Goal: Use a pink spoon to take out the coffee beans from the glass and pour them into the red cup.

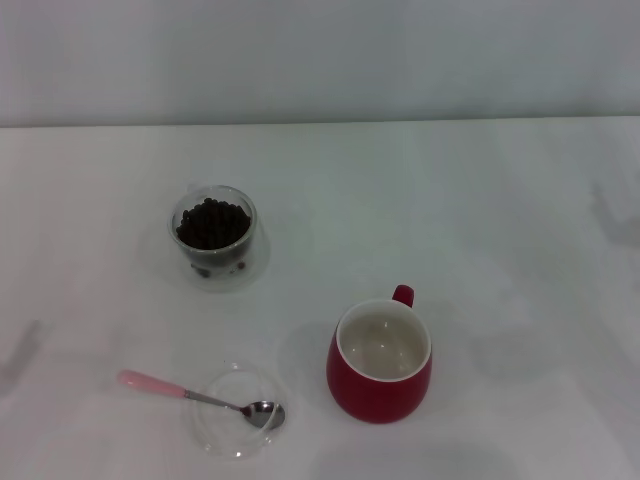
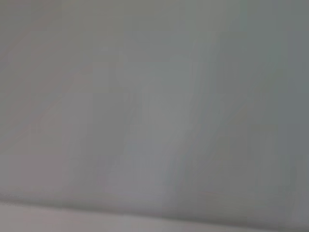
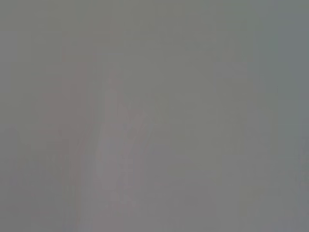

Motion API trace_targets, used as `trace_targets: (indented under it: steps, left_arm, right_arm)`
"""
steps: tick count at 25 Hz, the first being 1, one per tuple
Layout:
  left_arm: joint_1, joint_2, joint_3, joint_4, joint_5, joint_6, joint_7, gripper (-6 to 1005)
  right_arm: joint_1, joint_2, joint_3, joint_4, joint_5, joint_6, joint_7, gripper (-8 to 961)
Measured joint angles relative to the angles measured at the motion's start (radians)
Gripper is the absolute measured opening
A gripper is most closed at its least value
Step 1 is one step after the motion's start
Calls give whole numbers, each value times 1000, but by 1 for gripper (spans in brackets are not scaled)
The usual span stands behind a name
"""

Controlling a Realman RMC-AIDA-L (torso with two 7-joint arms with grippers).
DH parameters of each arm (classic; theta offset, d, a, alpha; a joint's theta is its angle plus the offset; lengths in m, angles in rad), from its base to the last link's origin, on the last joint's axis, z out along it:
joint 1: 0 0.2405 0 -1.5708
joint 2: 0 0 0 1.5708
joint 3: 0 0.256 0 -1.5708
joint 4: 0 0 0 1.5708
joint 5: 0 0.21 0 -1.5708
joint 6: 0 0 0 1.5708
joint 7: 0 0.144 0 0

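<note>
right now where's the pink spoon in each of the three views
Head view: the pink spoon lies near the lower left, its metal bowl resting in the clear dish, handle pointing to the robot's left.
Left wrist view: not in it.
Right wrist view: not in it.
Shared landmark: none; the right wrist view shows only a blank grey surface, the left also a strip of white table at the bottom.

No writing, label, brand, number or sign can be read anywhere in these views. The red cup [image 1: 379,363], the glass [image 1: 213,233], the pink spoon [image 1: 196,394] and the clear dish [image 1: 222,432] all have plain, unmarked surfaces, as does the white table [image 1: 500,220]. The right wrist view shows only a blank grey surface, the left also a strip of the table at the bottom.
</note>
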Motion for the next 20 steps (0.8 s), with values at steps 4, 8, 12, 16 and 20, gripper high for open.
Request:
trace_targets:
  steps: [4,8,12,16,20]
  left_arm:
    - [-12,-1,-93,-86,-95,1,188,674]
    - [-42,-1,-160,-167,-198,8,341,673]
    - [-60,-1,-169,-189,-278,24,399,672]
    - [-84,1,-170,-191,-363,36,410,671]
    - [-111,0,-169,-193,-404,43,428,669]
  right_arm:
    - [1,2,-16,64,-1,-49,-108,686]
    - [2,2,2,125,12,-60,-170,686]
    - [1,3,9,146,20,-16,-186,686]
    - [-2,3,9,157,20,-1,-182,686]
    - [-9,3,9,158,20,21,-168,686]
